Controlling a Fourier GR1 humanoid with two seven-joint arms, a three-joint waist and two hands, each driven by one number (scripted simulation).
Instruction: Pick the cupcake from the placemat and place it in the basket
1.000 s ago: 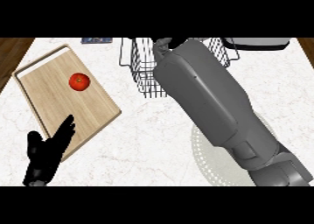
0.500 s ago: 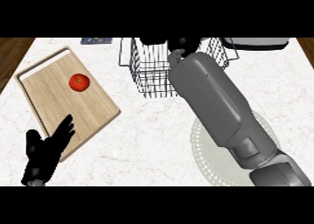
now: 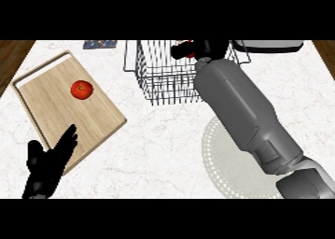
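My right forearm stretches across the white marble desk to the wire basket at its far edge, my right hand poised above the basket's far corner. Something red, presumably the cupcake, shows by the curled fingers, directly over the basket; I judge it held, the drop straight down. The round placemat lies bare, partly under my arm. My left hand rests spread at the near-left, overlapping the cutting board that carries a tomato.

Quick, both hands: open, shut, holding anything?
Left hand: open, resting by the cutting board.
Right hand: over the basket, shut on the cupcake.
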